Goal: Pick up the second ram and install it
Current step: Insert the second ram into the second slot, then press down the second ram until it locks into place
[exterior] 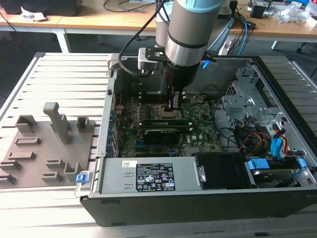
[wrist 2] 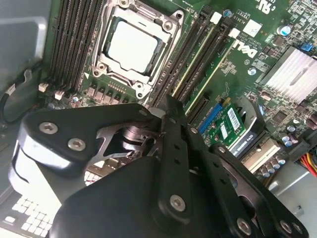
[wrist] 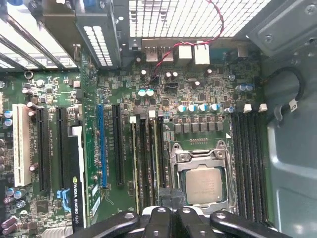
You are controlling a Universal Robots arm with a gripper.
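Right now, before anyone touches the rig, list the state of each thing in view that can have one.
black computer case: lying open, side panel off.
square silver processor socket: frame closed, chip seated, uncovered.
thin green memory stick: standing in a slot beside the socket.
black memory slots across the socket: empty.
gripper: low over the stick's slot.

The motherboard [wrist: 198, 94] is dark green, dotted with small silver parts, and carries black slots [wrist: 250, 158], one blue slot [wrist: 102, 148] and a cream slot [wrist: 19, 144]. The processor [wrist: 204, 184] is matt silver in a shiny metal frame. In the exterior view the computer case [exterior: 198, 206] is black, with a white-and-black label [exterior: 153, 177] at 6 o'clock from the board. The tray [exterior: 42, 148] at 9 o'clock is plain grey. Blue clips [exterior: 257, 163] and red, yellow and orange wires [exterior: 257, 139] sit at 4 o'clock. The arm [exterior: 190, 34] is silver with a pale blue band.
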